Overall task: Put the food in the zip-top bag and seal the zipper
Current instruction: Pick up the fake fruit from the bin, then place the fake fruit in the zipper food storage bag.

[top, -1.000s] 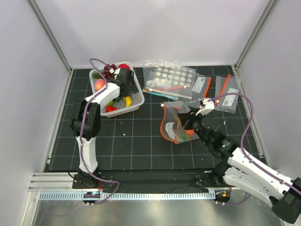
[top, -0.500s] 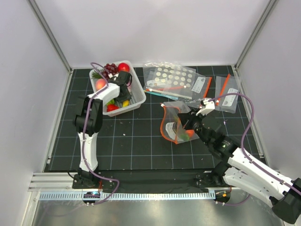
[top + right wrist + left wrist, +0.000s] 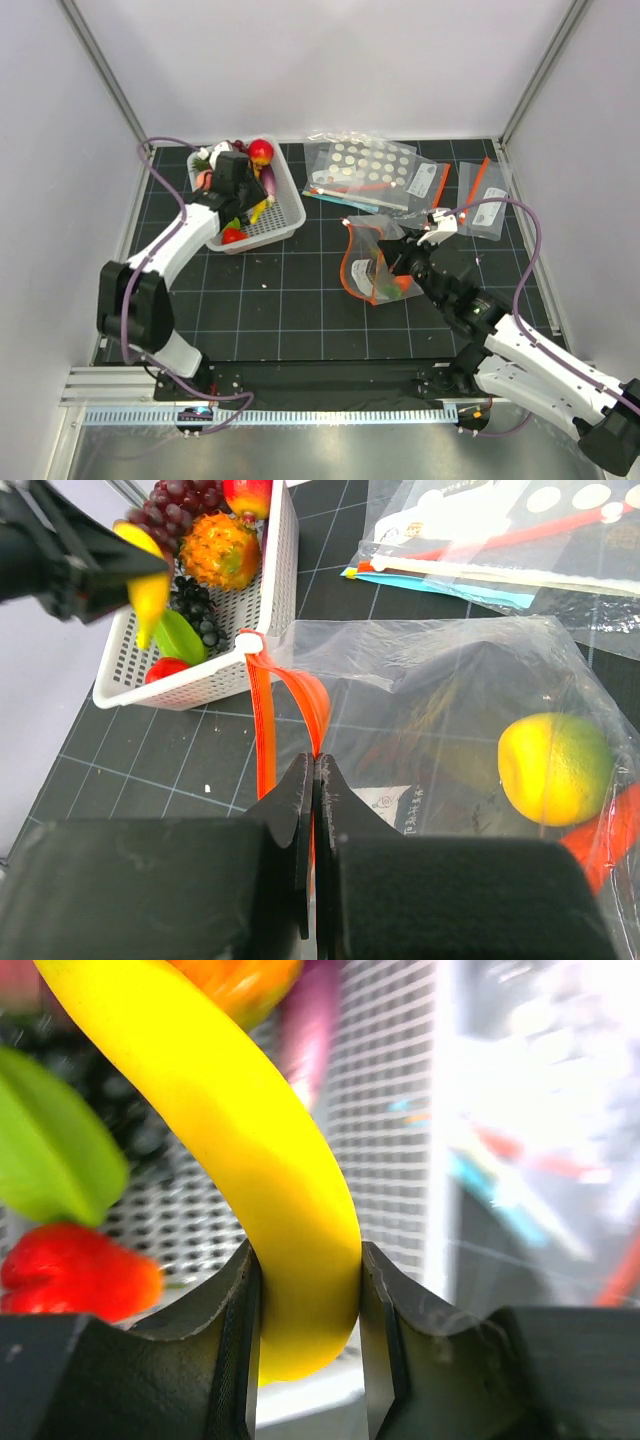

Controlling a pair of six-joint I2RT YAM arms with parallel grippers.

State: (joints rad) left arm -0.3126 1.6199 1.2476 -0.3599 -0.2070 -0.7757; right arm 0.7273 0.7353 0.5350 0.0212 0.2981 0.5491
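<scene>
Banana (image 3: 250,1160) in L pincer (image 3: 305,1270), bag (image 3: 420,670) print illegible

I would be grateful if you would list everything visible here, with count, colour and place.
banana: 1, yellow, in the left gripper over the basket
basket: 1, white slotted, far left
grapes: 1 bunch, dark purple, basket
spiky fruit: 1, orange, basket
green piece: 1, green, basket
red piece: 1, red, basket
zip-top bag: 1, clear, centre of the mat
zipper: 1, orange-red, bag mouth
round fruit: 1, yellow-green, inside the zip-top bag
dotted bag: 1, clear, far centre
labelled bags: 2, clear, far right
mat: 1, black gridded, underneath
left gripper: 1, black, shut on the banana
right gripper: 1, black, shut on the zipper
</scene>
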